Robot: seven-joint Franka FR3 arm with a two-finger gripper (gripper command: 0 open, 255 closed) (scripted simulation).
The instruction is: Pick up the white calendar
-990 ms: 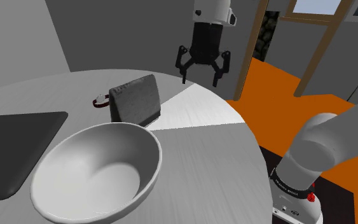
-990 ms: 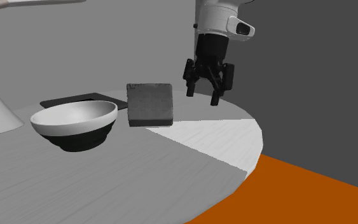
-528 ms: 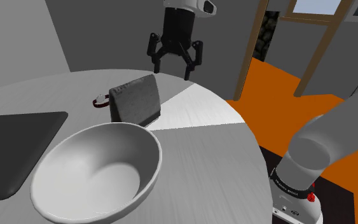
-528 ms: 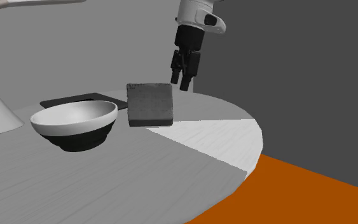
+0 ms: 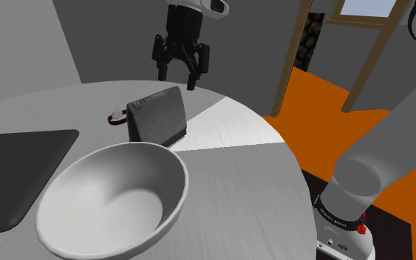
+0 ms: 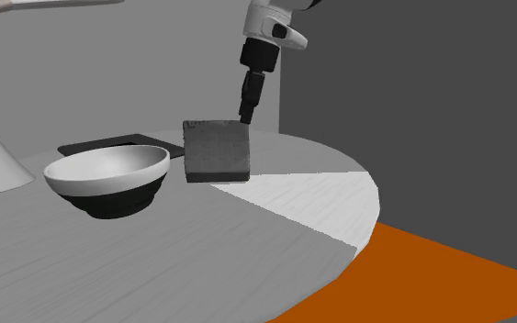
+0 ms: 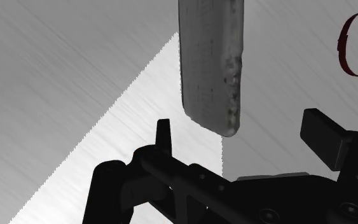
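Observation:
The calendar [image 5: 157, 116] is a dark grey slab standing upright on the round table [image 5: 228, 185], leaning slightly. In the second exterior view the calendar [image 6: 217, 150] stands just right of the bowl. My gripper [image 5: 176, 78] hangs open above and behind the calendar's top edge, touching nothing. Seen edge-on in the second exterior view, the gripper [image 6: 245, 114] points down just past the slab's upper right corner. In the wrist view the calendar's [image 7: 210, 60] narrow top edge lies ahead of the gripper [image 7: 242, 130], roughly between the two spread fingers.
A large white bowl [image 5: 114, 198] sits at the table's front. A black flat mat [image 5: 14, 159] lies at the shoulder view's left. A small red and white object [image 5: 116, 116] lies beside the calendar. Orange floor [image 5: 332, 103] and a wooden door frame [image 5: 291, 44] lie beyond the table.
The gripper has travelled to the shoulder view's left, from the table's far right edge to above the calendar, and has turned about its axis. The calendar has not moved.

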